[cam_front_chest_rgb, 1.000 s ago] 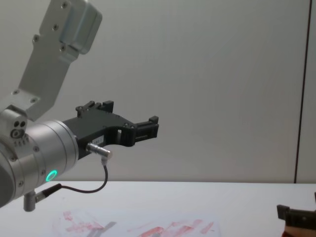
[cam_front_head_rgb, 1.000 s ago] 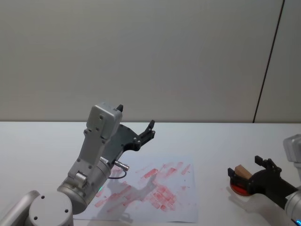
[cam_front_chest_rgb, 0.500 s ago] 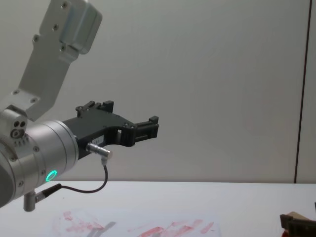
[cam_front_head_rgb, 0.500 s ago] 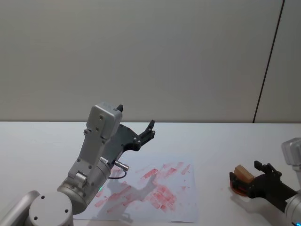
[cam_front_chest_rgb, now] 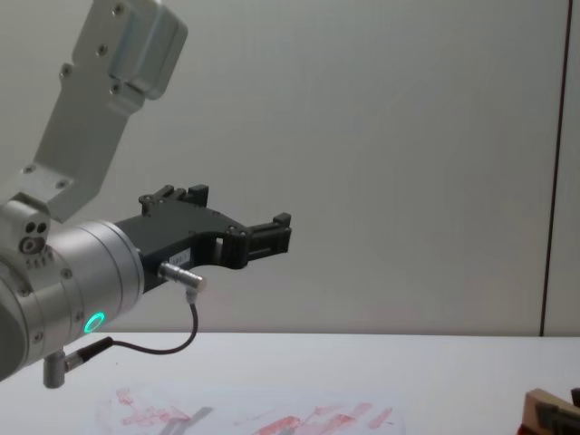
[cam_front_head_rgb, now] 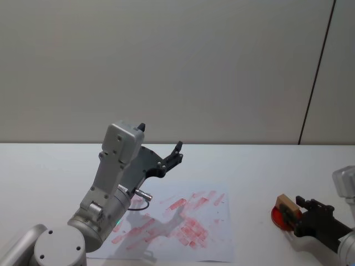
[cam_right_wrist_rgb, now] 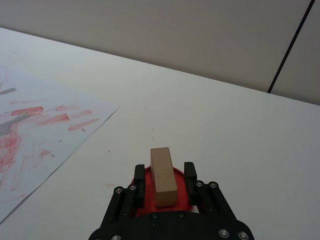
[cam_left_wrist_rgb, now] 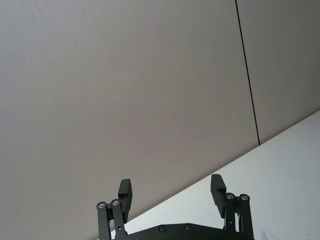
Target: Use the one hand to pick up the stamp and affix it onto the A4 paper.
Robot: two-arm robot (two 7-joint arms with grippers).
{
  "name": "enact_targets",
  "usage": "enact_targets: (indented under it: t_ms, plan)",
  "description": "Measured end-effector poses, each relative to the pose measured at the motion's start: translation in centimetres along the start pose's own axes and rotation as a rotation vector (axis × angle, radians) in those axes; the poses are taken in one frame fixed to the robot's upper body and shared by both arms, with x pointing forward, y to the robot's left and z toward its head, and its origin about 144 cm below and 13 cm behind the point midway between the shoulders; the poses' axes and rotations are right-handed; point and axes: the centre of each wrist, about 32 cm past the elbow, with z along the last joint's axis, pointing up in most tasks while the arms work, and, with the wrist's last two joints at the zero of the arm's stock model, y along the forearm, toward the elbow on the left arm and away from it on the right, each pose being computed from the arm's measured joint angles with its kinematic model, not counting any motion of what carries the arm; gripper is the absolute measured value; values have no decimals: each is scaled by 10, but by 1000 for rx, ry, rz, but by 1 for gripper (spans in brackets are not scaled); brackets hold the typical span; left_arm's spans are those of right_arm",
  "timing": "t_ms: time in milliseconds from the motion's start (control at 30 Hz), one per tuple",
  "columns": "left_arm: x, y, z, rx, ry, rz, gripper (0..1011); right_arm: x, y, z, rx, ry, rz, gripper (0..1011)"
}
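Observation:
The stamp (cam_front_head_rgb: 286, 205), a tan wooden block, rests tilted on a round red ink pad (cam_front_head_rgb: 277, 217) on the table's right side. My right gripper (cam_front_head_rgb: 297, 216), the hand, lies low around it. In the right wrist view the stamp (cam_right_wrist_rgb: 163, 176) sits between the black fingers (cam_right_wrist_rgb: 139, 176), with thin strips of red pad (cam_right_wrist_rgb: 145, 197) showing on both sides, and the gripper (cam_right_wrist_rgb: 164, 170) is closing. The A4 paper (cam_front_head_rgb: 177, 221), smeared with red ink, lies at centre front. My left gripper (cam_front_head_rgb: 161, 138) hangs open, high above the sheet.
Bare white table (cam_front_head_rgb: 249, 166) lies between the paper's right edge and the ink pad. The left arm's silver wrist with its teal ring (cam_front_chest_rgb: 93, 321) and cable hangs over the paper's left part. A plain wall stands behind.
My right gripper has come down a little and is closing around the stamp. The stamp has barely shifted. The left arm has not moved.

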Motion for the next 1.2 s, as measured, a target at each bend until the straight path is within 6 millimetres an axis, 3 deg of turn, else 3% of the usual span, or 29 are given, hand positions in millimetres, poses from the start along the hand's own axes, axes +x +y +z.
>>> enact_targets:
  t_ms: [300, 700, 1200]
  plan:
    - [0, 0, 0, 0, 0, 0, 1002, 2, 0, -3, -4, 5, -1, 229]
    - [0, 0, 0, 0, 0, 0, 1002, 1, -1, 3, 66, -2, 24, 217]
    - [0, 0, 0, 0, 0, 0, 1002, -19, 10, 28, 187, -22, 154, 216]
